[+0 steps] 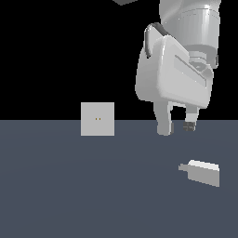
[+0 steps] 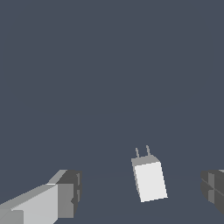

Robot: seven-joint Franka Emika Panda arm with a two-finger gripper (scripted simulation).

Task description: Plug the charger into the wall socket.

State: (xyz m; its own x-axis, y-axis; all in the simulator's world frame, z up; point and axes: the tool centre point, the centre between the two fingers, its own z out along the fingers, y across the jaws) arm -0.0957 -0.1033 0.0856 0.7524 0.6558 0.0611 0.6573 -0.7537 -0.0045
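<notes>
The charger point(image 1: 202, 171) is a small light grey-white block lying on the dark floor at the exterior view's right, its narrower stub pointing toward that view's left. In the wrist view the charger point(image 2: 149, 179) shows two thin prongs at one end. The wall socket point(image 1: 97, 119) is a pale grey square plate with two tiny yellowish holes, standing upright at the far edge of the floor. My gripper point(image 1: 177, 127) hangs above and behind the charger, open, with nothing between its fingers point(image 2: 65, 194). The socket is out of the wrist view.
The dark grey-blue floor point(image 1: 93, 186) runs across the lower half of the exterior view, with black background behind it. The large white arm body point(image 1: 176, 69) fills the upper right.
</notes>
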